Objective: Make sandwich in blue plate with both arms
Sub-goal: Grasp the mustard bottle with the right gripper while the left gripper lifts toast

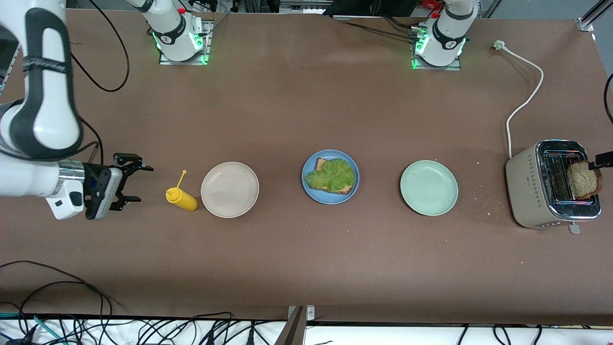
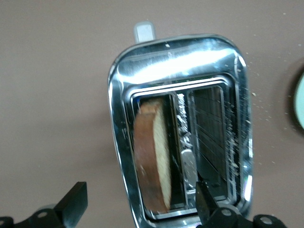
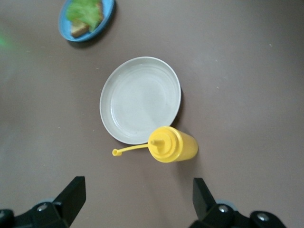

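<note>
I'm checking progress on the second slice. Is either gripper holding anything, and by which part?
Nothing is held. The left gripper hangs open over the bread slice in the toaster; the right gripper is moving, open.

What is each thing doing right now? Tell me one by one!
Blue plate: holds bread topped with lettuce.
Beige plate: nothing on it.
Green plate: nothing on it.
Toaster: bread slice standing in one slot.
Mustard bottle: cap on.
Left gripper: open over toaster.
Right gripper: open, moving.

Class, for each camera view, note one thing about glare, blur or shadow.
Front view: even light, soft shadows under the blue plate. Left wrist view: strong glare on the toaster chrome, slightly soft focus. Right wrist view: the yellow bottle throws a faint shadow.
</note>
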Available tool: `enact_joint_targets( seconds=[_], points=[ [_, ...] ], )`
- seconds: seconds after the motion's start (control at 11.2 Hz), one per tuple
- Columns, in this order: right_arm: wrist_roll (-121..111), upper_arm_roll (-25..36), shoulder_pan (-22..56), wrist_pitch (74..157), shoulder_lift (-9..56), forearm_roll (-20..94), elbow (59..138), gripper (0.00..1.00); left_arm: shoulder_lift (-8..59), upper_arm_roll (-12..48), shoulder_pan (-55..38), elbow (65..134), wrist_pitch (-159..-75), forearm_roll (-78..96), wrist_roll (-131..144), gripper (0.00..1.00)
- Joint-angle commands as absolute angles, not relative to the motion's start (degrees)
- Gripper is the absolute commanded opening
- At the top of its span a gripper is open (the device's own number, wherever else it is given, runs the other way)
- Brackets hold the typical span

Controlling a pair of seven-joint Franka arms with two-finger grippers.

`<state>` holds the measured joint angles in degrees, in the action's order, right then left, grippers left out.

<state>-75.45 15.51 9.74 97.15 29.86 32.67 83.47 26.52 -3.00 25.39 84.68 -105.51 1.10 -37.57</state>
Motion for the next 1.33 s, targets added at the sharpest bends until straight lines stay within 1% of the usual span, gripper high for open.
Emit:
enact_joint_targets(
  seconds=[0.0,0.09,0.18,0.27,0.36,0.44,0.8,0.89,0.98,1.16,1.24],
  points=[
    [-98.19,14.5,2.22,94.13,34.26,44.96,86.04,1.0,30.58,-2.55,25.75,82.0,-107.49,2.89,-40.7,0.97],
    [-103.66,14.5,0.63,94.04,35.5,48.13,87.35,1.0,30.67,-2.37,25.32,82.0,-107.49,2.99,-39.48,0.72],
    [-108.67,14.5,-0.17,93.87,36.99,51.38,88.23,1.0,30.67,-2.37,25.23,82.0,-107.4,2.9,-37.98,0.41],
    [-112.9,14.5,-0.61,93.87,37.87,54.2,89.11,1.0,30.5,-2.37,25.31,81.91,-107.32,2.81,-37.71,0.14],
    [-115.98,14.5,-0.62,93.87,39.1,56.75,89.3,1.0,30.41,-2.29,25.23,81.91,-107.23,2.9,-37.27,0.06],
    [-118.89,14.5,-0.62,93.87,39.89,59.3,89.3,1.0,30.41,-2.2,25.22,82.0,-107.05,2.9,-37.0,0.03],
    [-132.85,14.5,-0.7,93.95,44.9,67.83,89.03,1.0,30.06,-2.11,25.31,81.91,-106.44,6.33,-36.83,0.03],
    [-135.33,14.5,-0.7,93.96,46.04,69.59,88.95,1.0,29.36,-1.94,25.23,81.65,-106.0,6.33,-36.22,0.0],
    [-137.79,14.5,-0.7,93.96,47.36,71.18,88.86,1.0,29.09,-1.67,25.22,80.43,-103.82,6.15,-34.38,0.0],
    [-141.58,14.41,-0.62,93.96,50.35,74.34,88.77,1.0,28.92,-1.5,25.14,73.95,-94.45,5.8,-32.79,0.0],
    [-141.59,14.41,-0.62,93.96,50.97,74.53,88.77,1.0,28.83,-1.49,24.35,71.39,-91.44,5.63,-32.09,0.0]
  ],
)
